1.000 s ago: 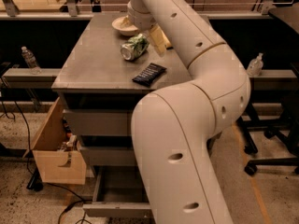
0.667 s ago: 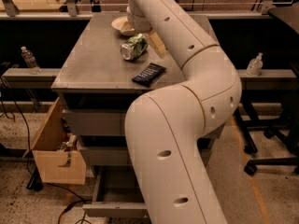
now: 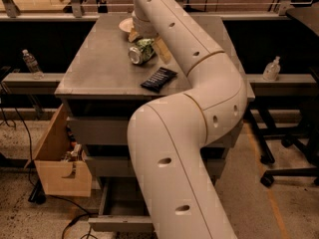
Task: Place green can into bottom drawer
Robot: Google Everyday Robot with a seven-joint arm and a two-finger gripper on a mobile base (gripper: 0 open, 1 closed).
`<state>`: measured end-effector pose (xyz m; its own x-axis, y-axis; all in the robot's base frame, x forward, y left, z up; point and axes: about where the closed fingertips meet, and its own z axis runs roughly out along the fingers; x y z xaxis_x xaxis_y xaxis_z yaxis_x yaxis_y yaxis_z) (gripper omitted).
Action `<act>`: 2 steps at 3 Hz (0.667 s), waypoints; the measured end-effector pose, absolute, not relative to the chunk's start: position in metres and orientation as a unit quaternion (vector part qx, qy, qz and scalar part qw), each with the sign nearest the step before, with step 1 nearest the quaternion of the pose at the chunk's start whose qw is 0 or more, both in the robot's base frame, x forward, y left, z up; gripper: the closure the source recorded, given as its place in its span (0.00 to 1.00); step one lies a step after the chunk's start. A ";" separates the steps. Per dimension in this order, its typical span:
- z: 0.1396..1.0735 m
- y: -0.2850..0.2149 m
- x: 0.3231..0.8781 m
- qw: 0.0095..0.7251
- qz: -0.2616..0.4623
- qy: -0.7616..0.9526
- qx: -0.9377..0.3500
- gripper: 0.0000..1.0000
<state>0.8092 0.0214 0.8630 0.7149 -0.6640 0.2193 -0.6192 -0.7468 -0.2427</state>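
Cabinet top (image 3: 97, 71): green can (image 3: 141, 52) under hand (image 3: 148, 44)

The small green-and-white mottled drink can (image 3: 143, 50) lies on its side on the grey cabinet top (image 3: 99, 68), toward 12 o'clock in the view, with its silver metal end facing 8 o'clock. The gripper (image 3: 148, 43) sits right at the can, reaching in from 12 o'clock. The bottom drawer (image 3: 122, 225), a wide shallow grey metal tray, stands pulled open at 7 o'clock, directly below the two upper drawers.
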 end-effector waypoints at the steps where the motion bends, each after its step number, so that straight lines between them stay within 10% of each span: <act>1: 0.856 0.025 0.809 0.079 -0.137 0.346 -0.925 0.39; 2: 0.854 0.027 0.809 0.082 -0.131 0.345 -0.926 0.63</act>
